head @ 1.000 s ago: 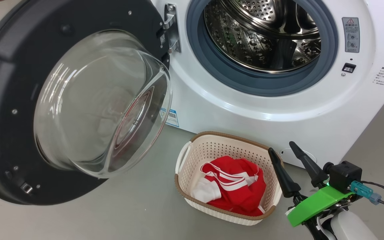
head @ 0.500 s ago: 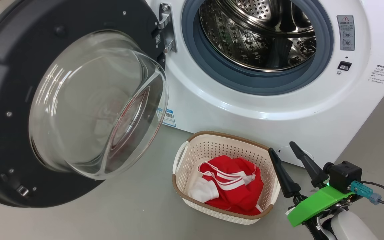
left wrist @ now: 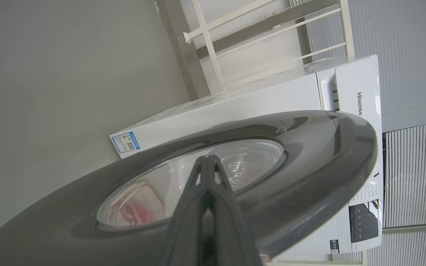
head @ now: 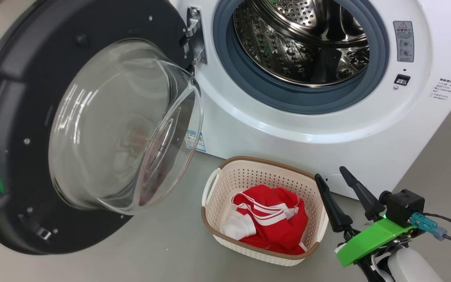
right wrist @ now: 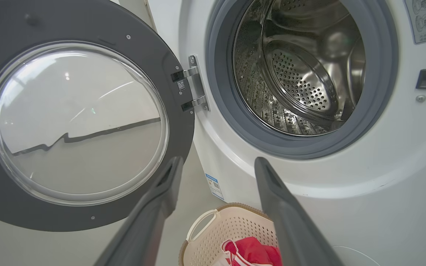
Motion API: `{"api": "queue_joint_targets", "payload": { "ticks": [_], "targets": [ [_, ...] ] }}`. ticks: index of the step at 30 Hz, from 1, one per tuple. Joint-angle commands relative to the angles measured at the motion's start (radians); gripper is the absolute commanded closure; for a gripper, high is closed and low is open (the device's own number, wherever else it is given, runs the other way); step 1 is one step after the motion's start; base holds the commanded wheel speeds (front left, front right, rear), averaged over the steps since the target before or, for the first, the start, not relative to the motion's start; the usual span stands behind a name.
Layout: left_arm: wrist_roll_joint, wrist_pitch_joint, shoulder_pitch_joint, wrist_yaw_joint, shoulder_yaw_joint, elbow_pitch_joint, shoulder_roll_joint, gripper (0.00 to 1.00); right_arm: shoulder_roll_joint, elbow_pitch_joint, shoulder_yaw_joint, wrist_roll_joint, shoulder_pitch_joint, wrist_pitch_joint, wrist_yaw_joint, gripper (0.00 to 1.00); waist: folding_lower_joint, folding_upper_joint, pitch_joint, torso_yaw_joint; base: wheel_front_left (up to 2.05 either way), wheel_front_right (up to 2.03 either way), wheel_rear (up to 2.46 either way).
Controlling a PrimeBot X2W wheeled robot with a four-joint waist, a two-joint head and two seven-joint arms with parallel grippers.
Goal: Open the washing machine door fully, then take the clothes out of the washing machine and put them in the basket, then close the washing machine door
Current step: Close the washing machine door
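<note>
one washing machine door (head: 14,98) hung open, left of the washing machine (head: 288,133)
clothes (head: 276,223) lay in the basket (head: 249,176) before it; right gripper (head: 330,172) stood spread, left gripper (left wrist: 208,159) pinched together at the door.

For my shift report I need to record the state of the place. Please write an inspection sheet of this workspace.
Surface: grey floor; the basket stands on it.
Job's things: washing machine door swung open to the left; washing machine with its drum showing bare steel; red and white clothes lying in the basket.
Clutter: nothing seen.
Grippers: right gripper beside the basket, fingers apart, holding nothing; left gripper with fingers shut together, at the door's outer side; contact cannot be told.
Cables: dark cable leaving the right wrist.
Surroundings: white rack and slatted blinds beyond the machine.
</note>
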Motion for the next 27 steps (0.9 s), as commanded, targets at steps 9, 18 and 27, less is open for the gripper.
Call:
{"api": "queue_joint_targets", "payload": {
  "ticks": [9, 18, 27],
  "targets": [
    [-0.036, 0.092, 0.047, 0.000, -0.012, -0.159, 0.031, 1.00, -0.001, -0.021, 0.020, 0.009, -0.027, -0.012, 0.002, 0.00, 0.0000, 0.0000, -0.001, -0.015, 0.00, 0.00, 0.00],
    [-0.068, 0.160, 0.084, 0.015, -0.032, -0.269, 0.023, 1.00, 0.002, -0.019, 0.025, 0.011, -0.024, -0.012, 0.002, 0.00, 0.0000, 0.0000, -0.010, -0.045, 0.00, 0.00, 0.00],
    [-0.084, 0.196, 0.115, 0.042, -0.058, -0.376, 0.003, 1.00, 0.001, -0.017, 0.025, 0.015, -0.019, -0.012, 0.002, 0.00, 0.0000, 0.0000, -0.019, -0.087, 0.00, 0.00, 0.00]
  ]
}}
